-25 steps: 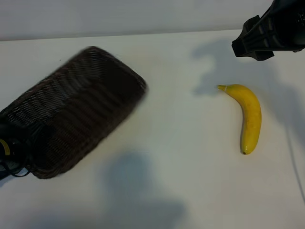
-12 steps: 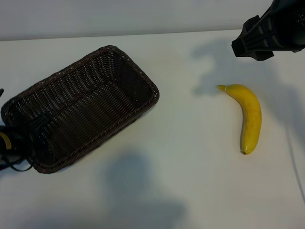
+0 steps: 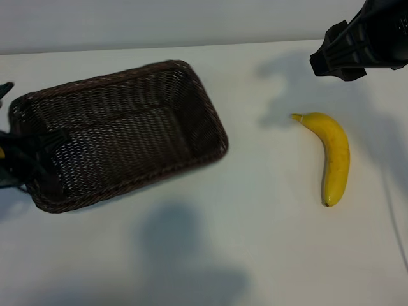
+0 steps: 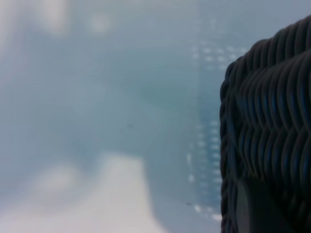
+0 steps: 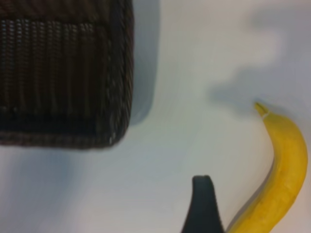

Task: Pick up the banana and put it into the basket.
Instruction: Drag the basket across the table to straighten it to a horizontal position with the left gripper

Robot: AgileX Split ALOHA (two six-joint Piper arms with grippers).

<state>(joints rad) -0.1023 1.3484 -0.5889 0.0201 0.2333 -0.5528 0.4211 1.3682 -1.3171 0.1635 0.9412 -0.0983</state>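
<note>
The yellow banana (image 3: 335,156) lies on the white table at the right, its stem end pointing back and left. The dark brown wicker basket (image 3: 121,143) lies at the left, empty. My left gripper (image 3: 32,162) is at the table's left edge, shut on the rim of the basket's left end. In the left wrist view that woven rim (image 4: 272,121) fills one side, with a dark finger (image 4: 248,208) against it. My right gripper (image 3: 338,56) hangs open above the table behind the banana. The right wrist view shows one finger (image 5: 203,206) beside the banana (image 5: 284,174), with the basket (image 5: 63,73) farther off.
The white table (image 3: 255,242) runs bare between the basket and the banana and along the front. Its back edge meets a pale wall (image 3: 191,22). Arm shadows fall on the table near the banana and at the front centre.
The basket has swung round in my left gripper: its free end has moved right and a little toward the front, and its held end has moved back. The right gripper and banana have not moved.
</note>
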